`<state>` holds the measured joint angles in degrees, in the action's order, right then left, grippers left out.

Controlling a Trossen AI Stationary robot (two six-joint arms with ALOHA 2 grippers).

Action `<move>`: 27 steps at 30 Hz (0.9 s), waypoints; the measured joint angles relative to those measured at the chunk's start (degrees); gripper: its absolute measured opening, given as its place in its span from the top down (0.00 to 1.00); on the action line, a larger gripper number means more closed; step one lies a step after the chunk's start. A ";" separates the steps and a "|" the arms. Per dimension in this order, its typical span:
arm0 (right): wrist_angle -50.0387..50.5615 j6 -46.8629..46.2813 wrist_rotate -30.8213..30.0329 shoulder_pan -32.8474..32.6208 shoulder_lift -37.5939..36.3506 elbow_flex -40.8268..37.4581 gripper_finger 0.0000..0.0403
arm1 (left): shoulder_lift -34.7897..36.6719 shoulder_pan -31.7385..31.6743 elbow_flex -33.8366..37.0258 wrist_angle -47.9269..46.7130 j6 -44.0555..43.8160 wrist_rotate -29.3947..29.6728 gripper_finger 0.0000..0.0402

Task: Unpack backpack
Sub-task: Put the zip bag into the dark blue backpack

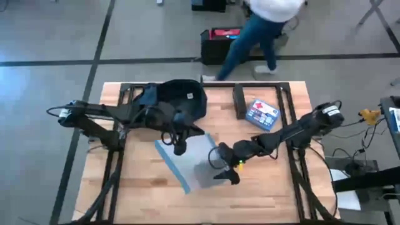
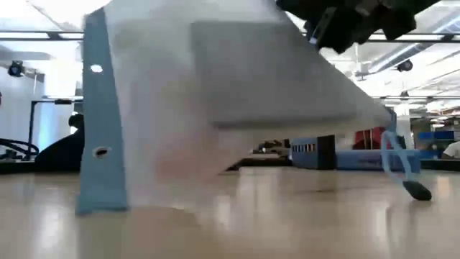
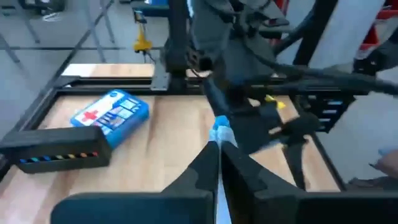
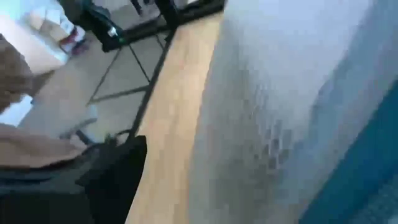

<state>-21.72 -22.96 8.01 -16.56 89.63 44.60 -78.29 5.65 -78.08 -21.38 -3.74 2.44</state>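
Note:
The dark navy backpack (image 1: 178,100) lies at the table's far side, left of centre. My left gripper (image 1: 180,147) hovers just in front of it, shut on a clear plastic pouch (image 1: 190,165) with a blue strip (image 2: 100,122) along one side. Something flat and grey (image 2: 273,72) shows inside the pouch. My right gripper (image 1: 225,170) stands open at the pouch's right side, and the pouch (image 4: 286,112) fills its wrist view beside one dark finger (image 4: 118,171). My left gripper pinches a blue edge of the pouch (image 3: 221,126) between its two shut fingers, coming at it slanting downward from the table's left. The pouch hangs slack below it, and its lower end (image 2: 100,207) reaches the table. Whether my right gripper touches the pouch I cannot tell.
A blue-and-white box (image 1: 262,114) and a dark bar-shaped object (image 1: 239,102) lie at the far right of the table. A thin blue cord with a dark end (image 2: 413,188) hangs from the pouch's corner. A person (image 1: 262,25) walks on the floor beyond the far edge.

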 joint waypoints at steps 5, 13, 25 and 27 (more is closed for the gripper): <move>0.40 2.84 1.16 -0.03 3.66 2.31 0.52 | 0.77 0.00 -0.13 3.10 2.00 1.96 1.00; 0.71 8.01 -0.95 -1.56 3.07 4.15 0.92 | 1.98 0.09 -0.13 1.84 3.32 2.33 1.00; 31.55 6.53 -27.82 -13.12 -12.51 7.03 0.91 | 7.81 0.20 3.92 -21.76 -2.07 19.64 1.00; 40.11 4.96 -38.63 -17.01 -15.67 9.56 0.91 | 7.75 0.15 7.81 -19.38 -2.33 21.58 1.00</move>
<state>18.40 -18.00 -30.62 -33.57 73.96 54.16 -70.54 5.80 -70.28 -40.76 -6.07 24.02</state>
